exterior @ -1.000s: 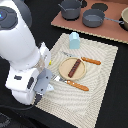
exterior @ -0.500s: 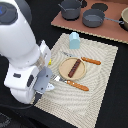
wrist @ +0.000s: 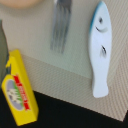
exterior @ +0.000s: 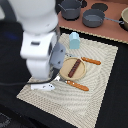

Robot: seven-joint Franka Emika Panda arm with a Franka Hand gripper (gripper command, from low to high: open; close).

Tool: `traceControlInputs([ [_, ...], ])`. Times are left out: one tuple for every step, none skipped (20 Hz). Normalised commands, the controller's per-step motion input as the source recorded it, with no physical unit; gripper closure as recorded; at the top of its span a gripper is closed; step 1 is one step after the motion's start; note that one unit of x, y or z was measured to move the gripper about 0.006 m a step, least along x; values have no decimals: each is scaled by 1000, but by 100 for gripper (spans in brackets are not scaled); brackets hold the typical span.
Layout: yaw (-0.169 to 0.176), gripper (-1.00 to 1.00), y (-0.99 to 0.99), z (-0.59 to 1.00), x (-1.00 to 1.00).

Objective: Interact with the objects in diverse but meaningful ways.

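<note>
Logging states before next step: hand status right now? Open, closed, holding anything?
Hand: cannot be told. Its fingers show in neither view; the arm body hides it in the exterior view. The wrist view shows the white fish piece and fork lying below.

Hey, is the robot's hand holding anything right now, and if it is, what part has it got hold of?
Whether it holds anything, and by which part, cannot be told. The hand is hidden behind the arm in the exterior view; the wrist view shows the yellow packet, but not whether it is gripped, and the white fish-shaped piece lying free on the mat.

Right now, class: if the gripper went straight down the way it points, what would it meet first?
Probably the woven mat, beside the white fish; depth is unclear.
</note>
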Motion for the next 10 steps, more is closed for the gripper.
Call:
traceControlInputs([
  [43, -100, 814, 454, 426],
  [42, -100, 814, 446, 429],
  [41, -100, 820, 417, 417],
  [36, -100, 831, 369, 394],
  [34, -100, 840, 349, 374],
  [30, -100, 843, 337, 369],
  [26, -100, 851, 326, 349],
  [14, -100, 877, 251, 277],
  [7, -100, 886, 220, 243],
  [5, -100, 889, 183, 231],
])
